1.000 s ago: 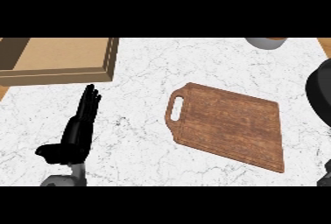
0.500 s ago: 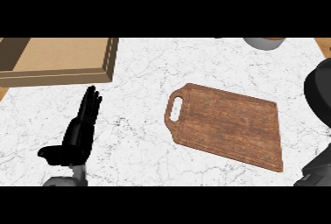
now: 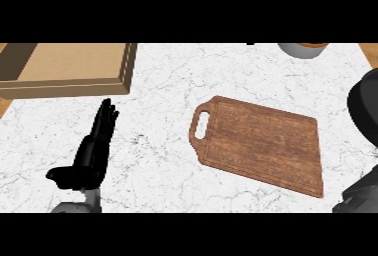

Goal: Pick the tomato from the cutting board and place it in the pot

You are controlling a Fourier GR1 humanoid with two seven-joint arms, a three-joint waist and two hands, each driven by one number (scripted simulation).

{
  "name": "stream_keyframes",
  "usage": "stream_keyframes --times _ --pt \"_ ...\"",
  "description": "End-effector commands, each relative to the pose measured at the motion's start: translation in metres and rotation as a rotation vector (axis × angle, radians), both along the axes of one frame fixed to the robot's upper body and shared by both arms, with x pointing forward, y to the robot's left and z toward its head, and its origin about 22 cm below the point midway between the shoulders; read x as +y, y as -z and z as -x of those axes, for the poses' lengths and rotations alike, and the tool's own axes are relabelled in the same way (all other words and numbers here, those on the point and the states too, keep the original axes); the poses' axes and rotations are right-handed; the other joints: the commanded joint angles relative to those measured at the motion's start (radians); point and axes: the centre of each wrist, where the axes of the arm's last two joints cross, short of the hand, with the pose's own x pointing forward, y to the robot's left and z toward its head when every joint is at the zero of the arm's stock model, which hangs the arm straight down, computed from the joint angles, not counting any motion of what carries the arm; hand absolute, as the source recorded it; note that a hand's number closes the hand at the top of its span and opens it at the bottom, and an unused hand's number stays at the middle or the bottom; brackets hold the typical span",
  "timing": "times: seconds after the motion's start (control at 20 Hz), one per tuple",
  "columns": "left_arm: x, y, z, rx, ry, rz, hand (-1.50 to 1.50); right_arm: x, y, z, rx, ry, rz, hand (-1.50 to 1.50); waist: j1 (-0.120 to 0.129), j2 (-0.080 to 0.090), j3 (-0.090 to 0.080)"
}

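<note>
Head view: the cutting board (image 3: 260, 145) lies tilted on the marble counter (image 3: 170, 75), its handle slot at its left end, and its top is bare. No tomato shows on it or anywhere else in view, so I cannot tell where the tomato is; it may be hidden in the right hand.

Left of the board, well apart from it, the left hand (image 3: 92, 150) rests with fingers straight and together, thumb out, holding nothing. At the board's lower right corner a dark grey shape at the edge is probably the right forearm (image 3: 360, 196); the right hand itself does not show.

Right of the board, at the edge, a dark rounded form is likely the pot (image 3: 364, 112). Beyond the board's far right corner stands a small grey bowl (image 3: 301, 49); far to its left lies a wooden tray (image 3: 66, 70).

A tomato is probably light, smooth and easily bruised: best cupped round its widest part and lowered, not dropped, into the pot.
</note>
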Motion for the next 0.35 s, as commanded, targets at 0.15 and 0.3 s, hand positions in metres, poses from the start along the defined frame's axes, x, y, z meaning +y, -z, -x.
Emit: stream_keyframes --times 0.15,0.3 --pt "-0.004 -0.006 -0.005 -0.020 0.006 -0.009 0.00 -0.008 0.008 0.022 -0.087 0.131 0.120 -1.50 0.009 0.001 0.000" --pt "-0.003 0.004 -0.004 0.013 0.031 -0.012 0.00 -0.009 0.003 0.028 -0.076 0.170 0.120 -1.50 0.022 -0.003 -0.002"
